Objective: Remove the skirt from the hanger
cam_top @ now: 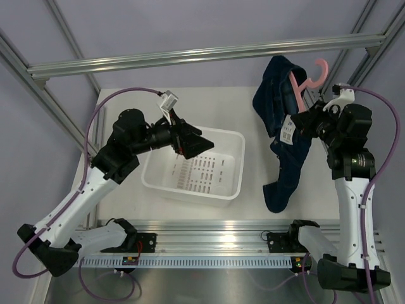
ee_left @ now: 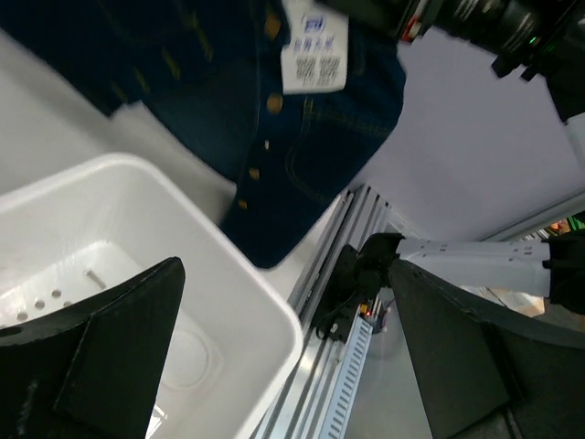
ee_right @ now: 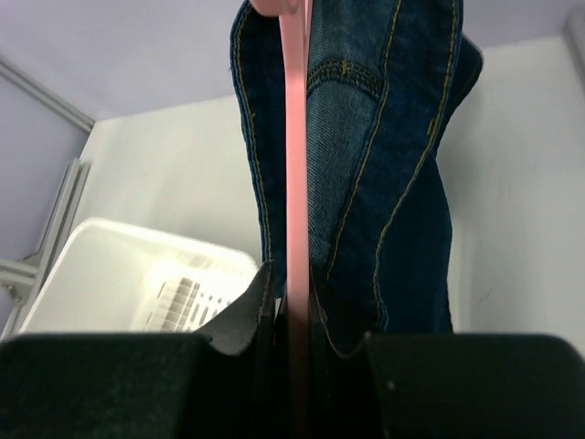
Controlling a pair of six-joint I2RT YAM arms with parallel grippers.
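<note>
Over white table [cam_top: 215,107], skirt [cam_top: 275,101] with tag [ee_left: 313,48], print illegible

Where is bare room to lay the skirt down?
Bare table lies behind the white bin and in the narrow strip between bin and hanging skirt; the bin's floor is bare too. Crowded: left gripper over the bin; right gripper, hanger and skirt at right.

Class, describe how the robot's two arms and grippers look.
Both arms, left arm and right arm, have white links, black joint housings and black bases. A purple cable loops along each. The left gripper and right gripper have broad black wedge-shaped fingers.
</note>
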